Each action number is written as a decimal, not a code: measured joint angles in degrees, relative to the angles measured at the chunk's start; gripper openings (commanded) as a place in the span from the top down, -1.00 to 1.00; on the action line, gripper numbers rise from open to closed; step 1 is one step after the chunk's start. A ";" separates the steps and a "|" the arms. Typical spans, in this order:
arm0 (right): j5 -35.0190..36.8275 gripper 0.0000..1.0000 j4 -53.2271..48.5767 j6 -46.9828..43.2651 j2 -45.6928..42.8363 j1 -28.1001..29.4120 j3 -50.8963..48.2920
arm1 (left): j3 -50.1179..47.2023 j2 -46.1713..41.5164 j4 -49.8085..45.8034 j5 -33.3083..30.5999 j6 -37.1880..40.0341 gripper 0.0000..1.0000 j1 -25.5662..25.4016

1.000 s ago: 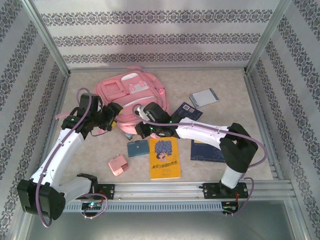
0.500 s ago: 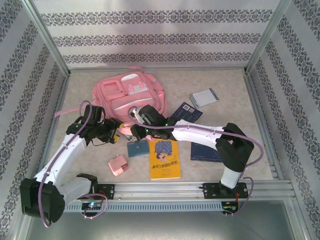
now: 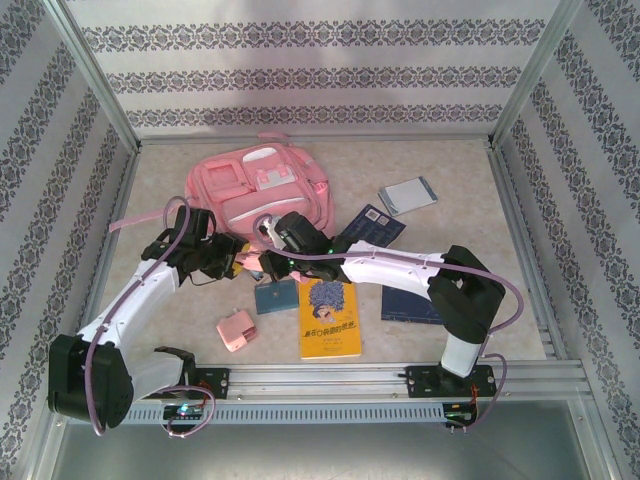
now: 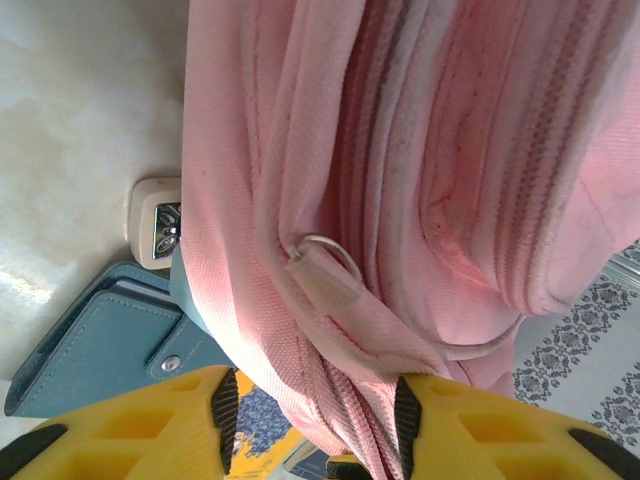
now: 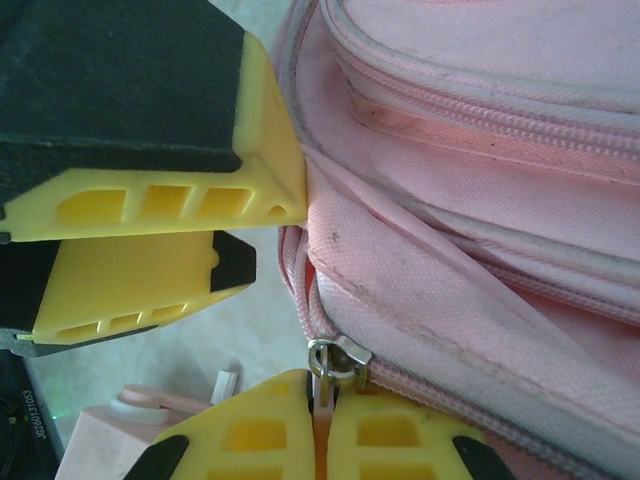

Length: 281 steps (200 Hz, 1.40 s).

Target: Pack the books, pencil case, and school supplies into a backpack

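Two grippers are brought together at the near edge of the backpack (image 3: 255,185), the edge turned toward the arm bases, and both are set against its pink fabric. The right gripper (image 5: 322,440) is clenched on the zip pull (image 5: 335,362) of the backpack. In the right wrist view the pink tab is pinched between the two yellow fingers, with the metal slider just above them on the zip track.

The left gripper (image 4: 310,420) is placed just beside it, further left along the same edge of the backpack. Its jaws are parted and set on either side of a hanging fold of the pink fabric. In the left wrist view the fold lies against one pad while a gap is left at the other, so nothing is clamped by it.

The backpack is laid flat on the table (image 3: 470,250), its pocketed front turned up. The yellow book (image 3: 330,318) is found in front of the backpack's near edge, a little apart from it. The teal wallet (image 3: 276,296) is lying beside that book, just in front of the two grippers. The pale pink piece (image 3: 237,331) is set further out from the backpack than the teal wallet.

To the backpack's right, the labelled navy book (image 3: 372,222) is lying near, with the grey-white notebook (image 3: 408,195) beyond it. The second navy book (image 3: 415,305) is partly hidden under the right arm.
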 measured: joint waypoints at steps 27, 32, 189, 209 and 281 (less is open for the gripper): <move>0.02 1.00 0.13 0.02 0.00 0.02 0.00 | 0.00 -1.99 0.13 -1.62 0.66 0.20 0.00; 0.02 1.00 0.13 0.02 0.00 0.02 0.00 | 0.00 -2.32 0.26 -1.97 0.85 0.21 0.00; 0.44 1.00 0.61 0.17 0.35 0.37 0.00 | 2.25 2.23 2.51 -5.16 1.95 1.00 0.00; 1.29 1.00 0.63 -0.02 0.33 0.37 -0.07 | 4.00 2.78 1.31 -5.99 2.19 1.00 0.00; 2.14 1.00 3.82 -0.13 -4.48 -2.38 -6.01 | 9.31 2.93 -3.52 -5.16 4.79 1.00 3.61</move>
